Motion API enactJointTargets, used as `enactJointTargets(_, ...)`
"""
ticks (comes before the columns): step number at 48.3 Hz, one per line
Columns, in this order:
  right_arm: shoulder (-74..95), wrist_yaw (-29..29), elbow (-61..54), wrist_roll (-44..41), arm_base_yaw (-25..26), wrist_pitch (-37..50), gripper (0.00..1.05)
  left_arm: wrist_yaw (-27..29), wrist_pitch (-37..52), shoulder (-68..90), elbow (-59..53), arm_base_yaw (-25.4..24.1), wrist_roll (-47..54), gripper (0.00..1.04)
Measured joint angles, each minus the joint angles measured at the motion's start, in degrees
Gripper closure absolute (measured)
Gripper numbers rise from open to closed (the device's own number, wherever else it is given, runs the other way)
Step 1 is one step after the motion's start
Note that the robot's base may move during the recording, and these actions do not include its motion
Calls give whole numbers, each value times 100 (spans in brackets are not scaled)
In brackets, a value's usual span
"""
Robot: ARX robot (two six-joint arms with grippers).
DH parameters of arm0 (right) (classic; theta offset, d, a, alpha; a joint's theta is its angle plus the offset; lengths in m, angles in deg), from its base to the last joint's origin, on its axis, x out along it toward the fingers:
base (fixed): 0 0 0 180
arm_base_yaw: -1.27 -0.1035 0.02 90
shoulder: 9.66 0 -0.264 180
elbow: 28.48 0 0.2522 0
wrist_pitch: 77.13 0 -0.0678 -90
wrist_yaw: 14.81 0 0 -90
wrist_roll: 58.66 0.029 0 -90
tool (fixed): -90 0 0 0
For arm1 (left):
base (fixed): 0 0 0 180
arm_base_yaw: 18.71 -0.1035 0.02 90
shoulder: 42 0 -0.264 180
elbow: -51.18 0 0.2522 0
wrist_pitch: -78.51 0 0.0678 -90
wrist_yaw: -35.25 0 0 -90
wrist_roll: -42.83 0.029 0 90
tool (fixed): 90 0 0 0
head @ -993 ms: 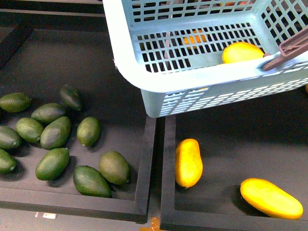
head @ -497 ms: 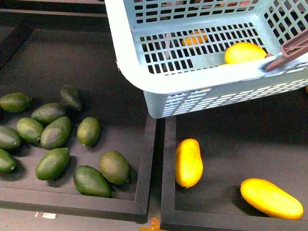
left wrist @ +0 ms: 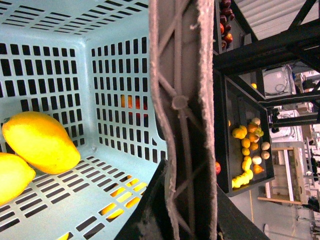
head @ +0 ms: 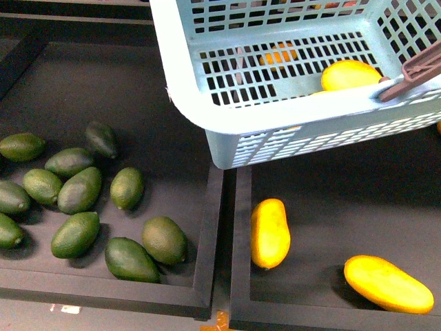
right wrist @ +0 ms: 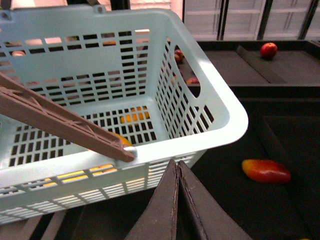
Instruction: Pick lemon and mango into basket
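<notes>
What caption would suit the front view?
Teal basket holding a yellow fruit, over trays of green fruits and two mangoes.

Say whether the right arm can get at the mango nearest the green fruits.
Probably yes: the mango lies bare in its tray, clear of the basket; the right gripper is shut and empty.

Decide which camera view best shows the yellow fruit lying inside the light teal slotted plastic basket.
Left wrist view: the smooth yellow fruit shows clearly on the basket floor. The front view hides its lower part behind the rim; the right wrist view shows only a sliver under the brown handle.
</notes>
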Motion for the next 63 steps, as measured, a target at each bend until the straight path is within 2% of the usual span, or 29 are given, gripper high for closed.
enactJointTargets(17,-1259,-13,-2,-2,0,-1180,103,-7,0,0,0,0,-9,98)
enactJointTargets(46,-2365,-13,-2,-2,0,-2282,103,-4,0,0,0,0,-11,98)
enactJointTargets(51,-3095,0,0,-4,0,-3180,103,-9,0,0,0,0,-13,98)
enactJointTargets(60,-3320,-4,0,-2,0,-3272,103,7,0,0,0,2,-7,98)
enactJointTargets(63,-3329,-4,0,-11,0,-3276,92,2,0,0,0,0,-24,98)
